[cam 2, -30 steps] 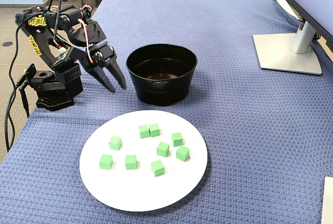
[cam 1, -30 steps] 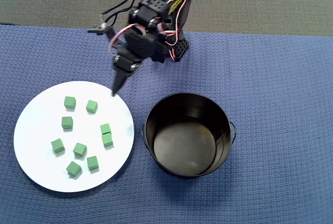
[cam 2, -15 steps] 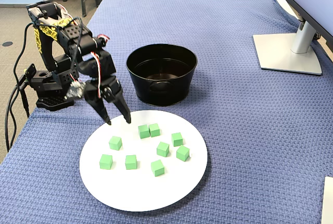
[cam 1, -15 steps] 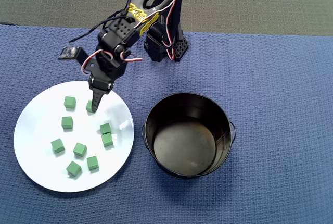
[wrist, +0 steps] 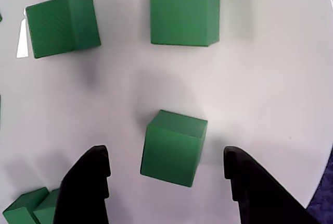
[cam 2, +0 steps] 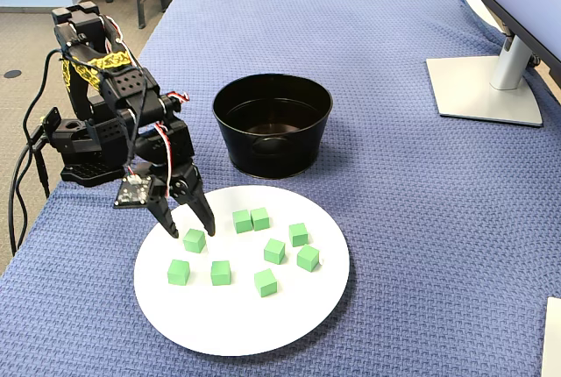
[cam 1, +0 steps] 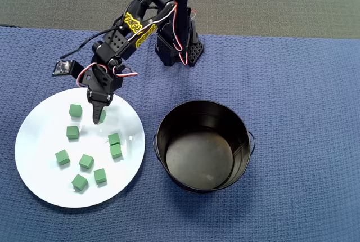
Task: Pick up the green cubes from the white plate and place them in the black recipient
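Cubes [cam 1: 84, 161] sit on the plate [cam 1: 39, 180] at left in the overhead view, bucket [cam 1: 243, 132] just right of it. End effector [wrist: 165, 187] is wide open, empty, straddling one cube [wrist: 173, 147]. Probably light, rigid, matte; pinch its flat opposite sides.

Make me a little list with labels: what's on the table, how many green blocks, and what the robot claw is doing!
gripper: open, fingertips on either side of one cube, not closed on it
target cube: sits on the plate between the fingers
green cubes: nine in the fixed view, all on the plate
white plate: on the blue cloth
black bucket: no cubes inside
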